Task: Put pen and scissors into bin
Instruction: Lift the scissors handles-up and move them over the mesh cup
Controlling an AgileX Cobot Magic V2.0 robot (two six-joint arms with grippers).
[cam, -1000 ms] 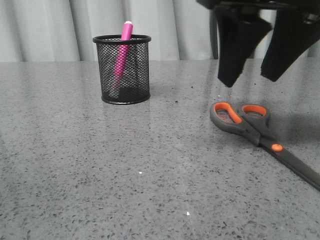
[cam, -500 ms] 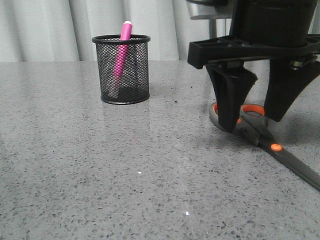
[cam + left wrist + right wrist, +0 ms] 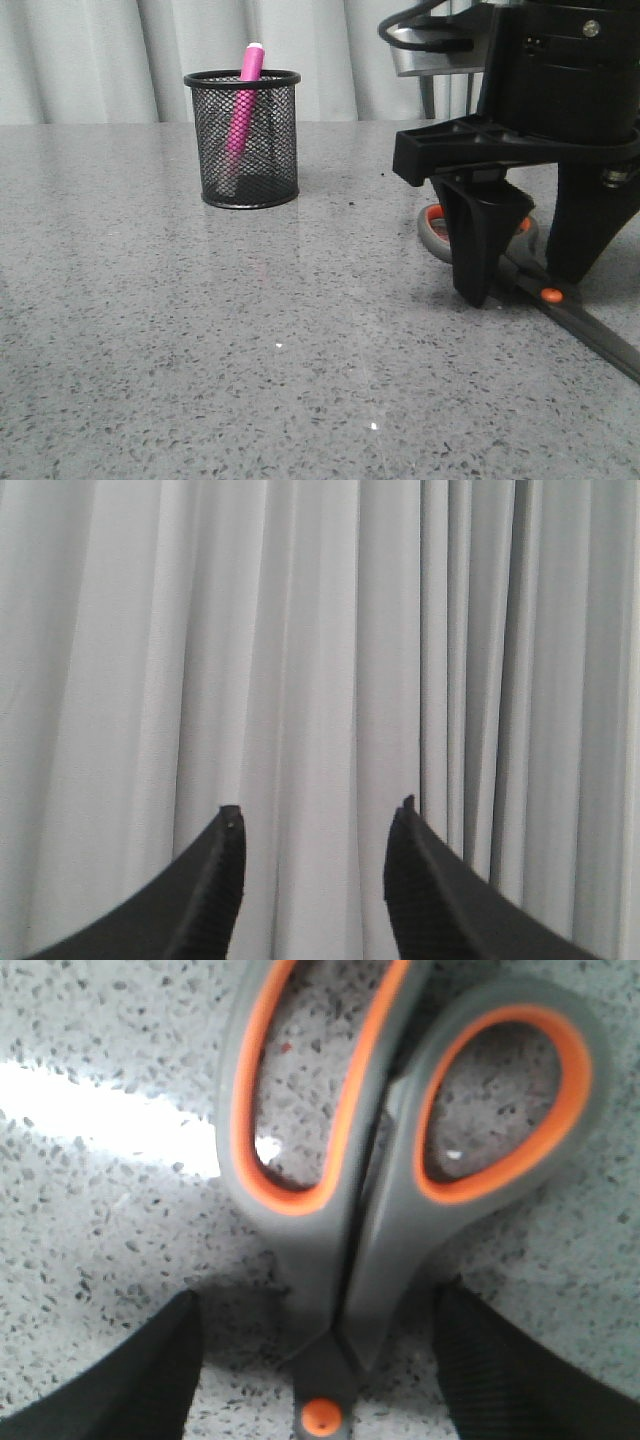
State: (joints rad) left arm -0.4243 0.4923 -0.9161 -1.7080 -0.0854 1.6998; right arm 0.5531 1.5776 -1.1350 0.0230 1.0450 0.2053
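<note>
Right tool [image 3: 530, 285] seemingly straddles scissors [image 3: 345, 1250], unclosed.

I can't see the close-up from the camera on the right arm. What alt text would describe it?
Close-up of the scissors lying flat on a speckled grey table, dark grey handles with orange-lined loops and an orange pivot screw. The right gripper is open, one black finger on each side of the handles near the pivot, not yet touching them.

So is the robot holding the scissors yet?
Not yet. The right hand is open, one finger on each side of the scissors near the orange screw, not squeezing. The left hand is open and empty.
</note>
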